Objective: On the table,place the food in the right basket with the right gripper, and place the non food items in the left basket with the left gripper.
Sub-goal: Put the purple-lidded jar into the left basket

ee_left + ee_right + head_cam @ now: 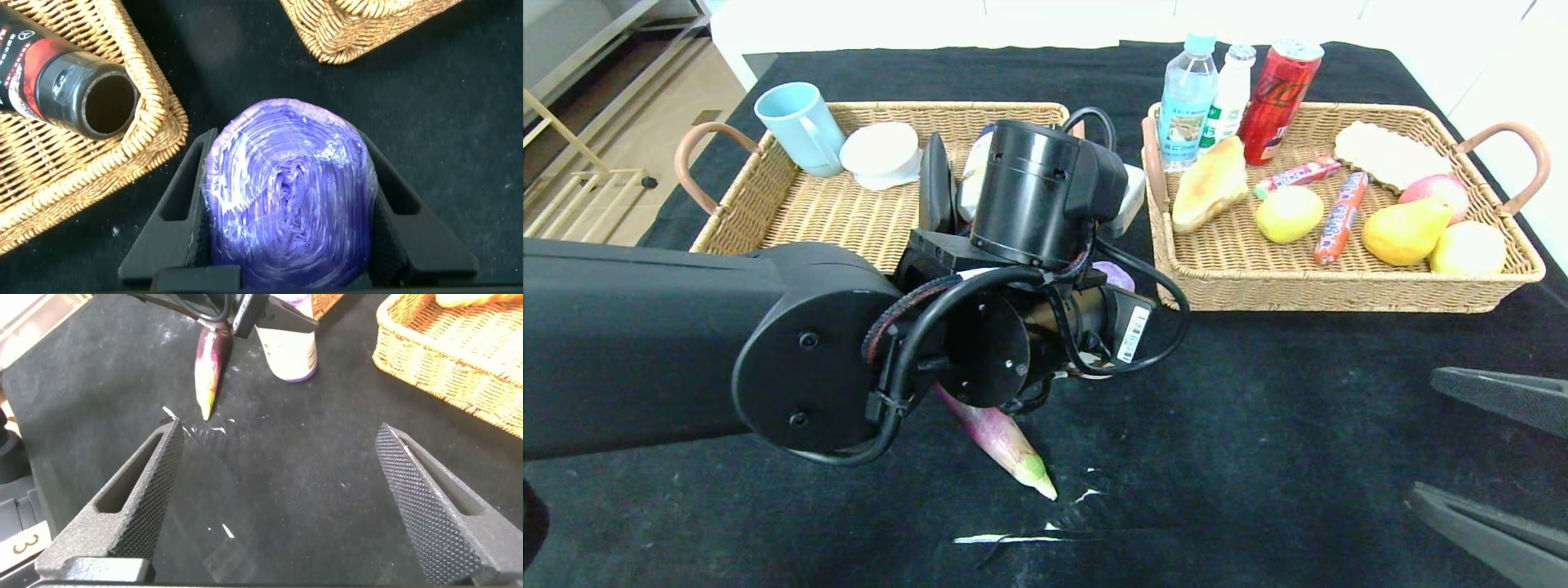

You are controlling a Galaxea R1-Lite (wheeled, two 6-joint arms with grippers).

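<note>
Left claw: you see its 2 fingers closed against the sides of a purple roll of wrapped film, a non-food item, held between the 2 baskets on the black worktop. The roll's round end faces the wrist camera, so its long axis runs along the claw's approach line. In the head view the left basket lies at about 11 o'clock from the claw, its near corner just beside the roll; the right basket lies at 2 o'clock. The coming move probably turns on lifting the roll over that wicker rim, where a black cylinder already lies close to the corner.

Right claw: fingers spread wide, holding nothing, hovering at the worktop's 4 o'clock side. A purple, tapered vegetable lies at 6 o'clock below the left arm, its pointed tip toward 5 o'clock; you will find open cloth between it and the right claw.
</note>
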